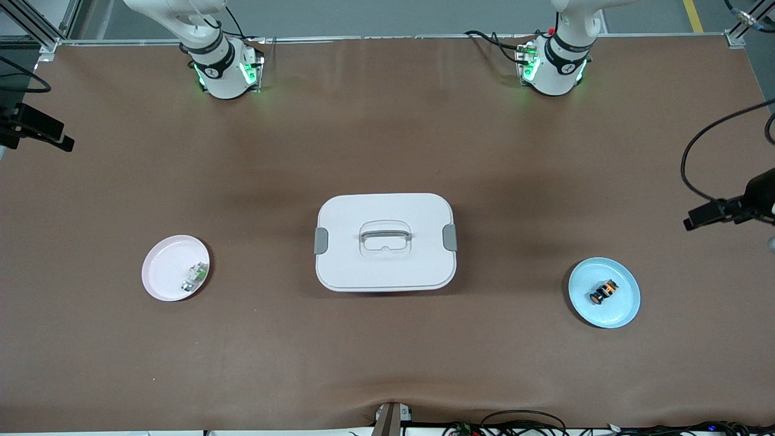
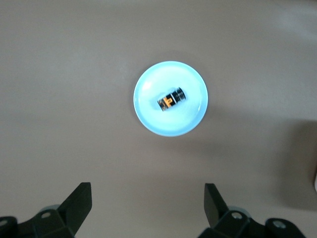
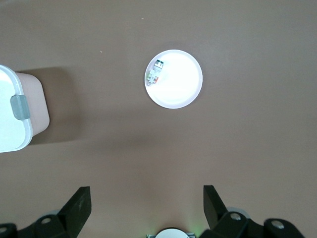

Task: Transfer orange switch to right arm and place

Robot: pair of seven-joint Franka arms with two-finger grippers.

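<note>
The orange switch (image 1: 603,292) (image 2: 171,99), a stubby black part with orange bands, lies on its side on a light blue plate (image 1: 623,312) (image 2: 148,111) toward the left arm's end of the table. High over the table, my left gripper (image 2: 147,198) is open and empty; the blue plate shows well below it. My right gripper (image 3: 146,198) hangs open and empty high above the brown mat, with the pink plate (image 3: 183,91) far below it. In the front view the two arm bases show; both hands are at the side edges of that frame.
A white lidded box (image 1: 385,241) (image 3: 10,114) with grey latches and a handle stands mid-table. A pink plate (image 1: 163,272) toward the right arm's end holds a small whitish-grey part with a green spot (image 1: 194,277) (image 3: 156,71).
</note>
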